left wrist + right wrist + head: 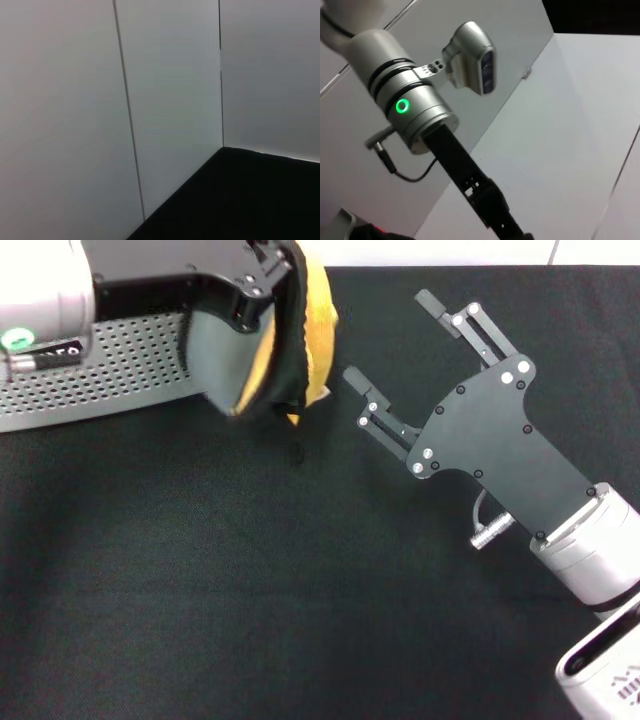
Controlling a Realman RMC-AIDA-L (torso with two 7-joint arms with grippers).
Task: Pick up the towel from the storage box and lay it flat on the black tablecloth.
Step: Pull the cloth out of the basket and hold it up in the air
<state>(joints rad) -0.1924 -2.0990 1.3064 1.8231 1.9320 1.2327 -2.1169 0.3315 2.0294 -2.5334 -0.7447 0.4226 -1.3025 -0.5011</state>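
My left gripper point(268, 285) is shut on the towel point(222, 352), a bunched grey-green cloth with a yellow side and dark edging. The towel hangs in the air beside the right end of the storage box point(110, 375), a light grey perforated basket at the far left. My right gripper point(392, 340) is open and empty, just right of the towel, above the black tablecloth point(250, 570). The tablecloth also shows in the left wrist view point(250, 200). The box's inside is hidden by my left arm.
White walls point(170, 100) close off the table's back. In the right wrist view, my left arm point(412, 117) with a green ring light reaches across in front of the white walls. Bare black cloth fills the near and middle part of the table.
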